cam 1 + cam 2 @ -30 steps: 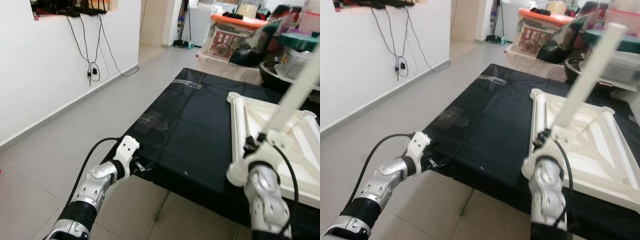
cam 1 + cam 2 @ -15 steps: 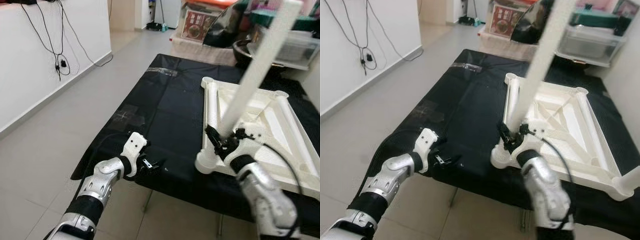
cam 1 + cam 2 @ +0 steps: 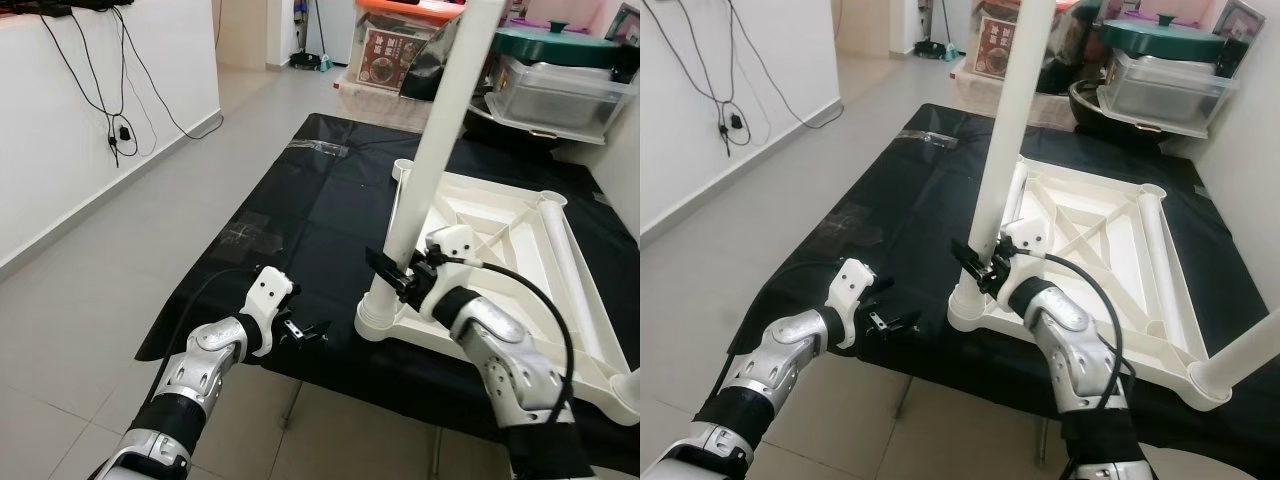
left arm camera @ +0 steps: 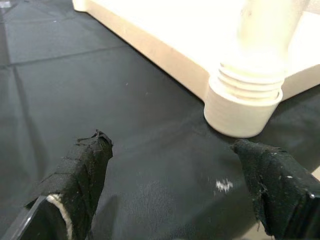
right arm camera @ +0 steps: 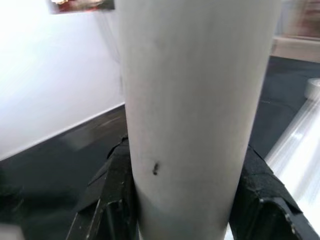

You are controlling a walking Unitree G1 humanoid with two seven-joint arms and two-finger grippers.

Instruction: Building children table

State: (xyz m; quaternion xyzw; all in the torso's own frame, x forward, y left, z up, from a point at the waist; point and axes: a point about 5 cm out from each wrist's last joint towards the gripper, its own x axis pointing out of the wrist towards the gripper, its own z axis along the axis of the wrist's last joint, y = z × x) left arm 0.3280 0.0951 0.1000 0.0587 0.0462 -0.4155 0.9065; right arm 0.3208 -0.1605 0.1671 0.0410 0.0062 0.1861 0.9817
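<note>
the left jaws (image 4: 170, 190) stand apart and empty, low over the black surface (image 3: 330, 220). just ahead, the right jaws (image 3: 398, 276) are clamped on the white leg (image 3: 430, 170), upright in the upturned tabletop's (image 3: 500, 260) near corner socket (image 4: 243, 107). another leg seems fitted in the near right corner.

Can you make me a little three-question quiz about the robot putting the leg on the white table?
1. True or false: the right tool is shut on the white leg.
2. Where does the leg's bottom end sit? A) in the corner socket of the upside-down tabletop B) on the floor C) in a box
3. What colour is the cloth under the tabletop?

Key: 1 true; 2 A; 3 black.
</note>
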